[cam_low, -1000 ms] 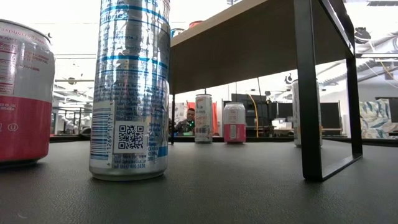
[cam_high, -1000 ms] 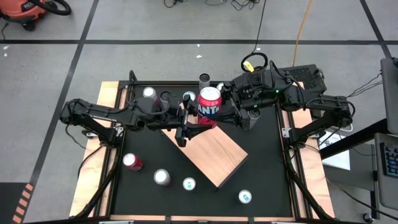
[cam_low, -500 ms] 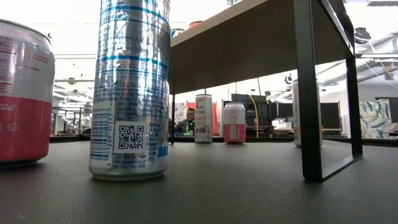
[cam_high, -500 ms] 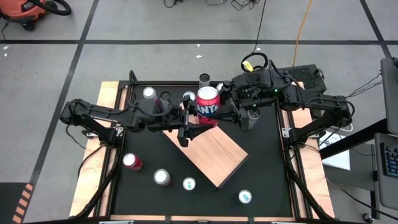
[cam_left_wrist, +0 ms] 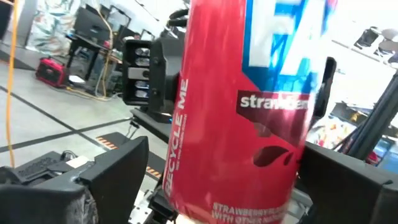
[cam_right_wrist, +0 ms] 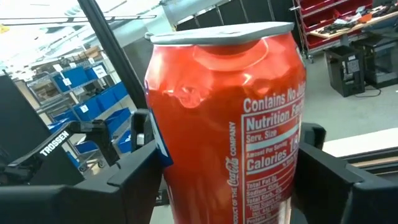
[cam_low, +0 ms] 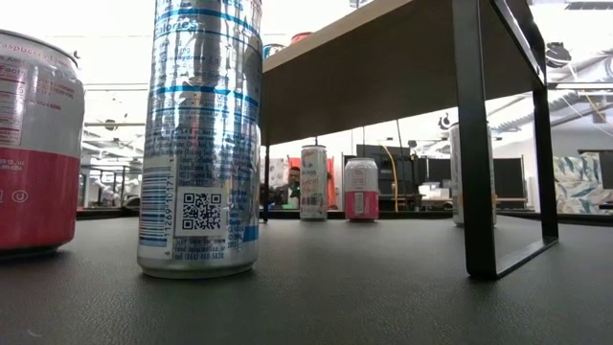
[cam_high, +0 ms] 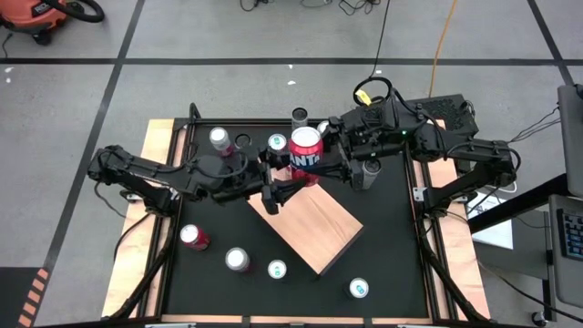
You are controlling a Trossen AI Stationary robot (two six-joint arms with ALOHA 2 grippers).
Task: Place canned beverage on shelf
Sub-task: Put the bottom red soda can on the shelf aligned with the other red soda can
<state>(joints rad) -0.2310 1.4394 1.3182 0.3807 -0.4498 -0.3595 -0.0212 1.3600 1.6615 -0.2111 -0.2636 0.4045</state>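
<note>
A red strawberry soda can (cam_high: 306,148) stands upright over the far left corner of the shelf (cam_high: 314,228), a pale wooden slab on black legs. Its wall is dented near the top (cam_right_wrist: 186,93). My right gripper (cam_high: 324,157) reaches in from the right and is shut on the can. My left gripper (cam_high: 282,184) comes from the left and is open; its fingers (cam_left_wrist: 121,171) stand on either side of the can, apart from it. Whether the can's base rests on the shelf cannot be told. My right gripper pinches the can's side wall (cam_right_wrist: 180,186) between its two fingers (cam_right_wrist: 140,180), one on each side of the body below the dent. The fingers come in level from the table's right side. The can stays upright in the hold.
Several other cans stand on the black table: about five along the far edge (cam_high: 219,137) and several near the front (cam_high: 237,260), two of them looming close in the low view (cam_low: 201,144). The shelf's black leg (cam_low: 474,144) stands at the right.
My left gripper has opened and let go of the red can, and its arm has swung a little toward the table's near edge, uncovering the cans at the far left. The can and my right gripper have stayed in place.
</note>
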